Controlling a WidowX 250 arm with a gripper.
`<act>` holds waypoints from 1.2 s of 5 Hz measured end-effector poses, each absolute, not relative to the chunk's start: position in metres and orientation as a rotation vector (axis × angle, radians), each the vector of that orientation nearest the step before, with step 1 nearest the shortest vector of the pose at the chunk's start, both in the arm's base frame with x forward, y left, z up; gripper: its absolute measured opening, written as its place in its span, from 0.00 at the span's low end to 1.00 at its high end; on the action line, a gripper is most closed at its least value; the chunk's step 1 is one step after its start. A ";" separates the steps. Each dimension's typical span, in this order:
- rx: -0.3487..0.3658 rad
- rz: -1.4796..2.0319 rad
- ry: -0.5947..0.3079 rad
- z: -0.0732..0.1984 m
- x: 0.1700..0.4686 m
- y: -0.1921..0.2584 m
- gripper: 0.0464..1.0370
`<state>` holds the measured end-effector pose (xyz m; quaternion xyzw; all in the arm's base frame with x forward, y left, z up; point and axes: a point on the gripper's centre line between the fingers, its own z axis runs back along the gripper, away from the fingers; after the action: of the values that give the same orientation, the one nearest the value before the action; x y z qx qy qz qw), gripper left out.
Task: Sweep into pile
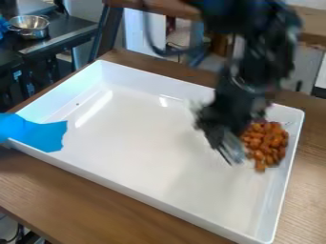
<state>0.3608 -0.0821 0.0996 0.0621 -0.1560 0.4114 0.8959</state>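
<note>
End effector [230,155] over the right part of the white tray [146,124], tip angled down just beside the pile. Blurred; cannot tell if open, closed or gripping. A pale grey streaked patch at its tip, too smeared to name.

1 pile of orange-brown pieces [274,143] in the tray's right end, near the side wall; a few pieces at its near edge. Arm comes in from the top, crosses the far rim and hides part of that wall and of the pile's far left edge.

1 blue sheet [41,133] draped over the tray's left corner, covering rim and a little floor. 1 dark speck [77,104] on the tray floor, left side. Tray sits on the wooden bench [76,195]. Behind, upper left: 1 metal bowl [28,27] on a dark counter [66,29]. 1 dark cable [156,47] loops beside the arm.
</note>
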 end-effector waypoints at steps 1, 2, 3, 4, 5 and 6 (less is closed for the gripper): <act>0.046 0.744 -0.358 0.124 0.342 -0.047 0.33; 0.022 0.656 -0.375 0.133 0.326 0.003 0.33; 0.033 0.597 -0.351 0.114 0.311 0.037 0.33; 0.057 0.608 -0.358 0.102 0.303 0.057 0.33; 0.090 0.602 -0.346 0.085 0.295 0.069 0.33; 0.122 0.563 -0.349 0.073 0.290 0.076 0.38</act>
<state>0.2898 0.0764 0.0729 0.0599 -0.1711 0.2762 0.9439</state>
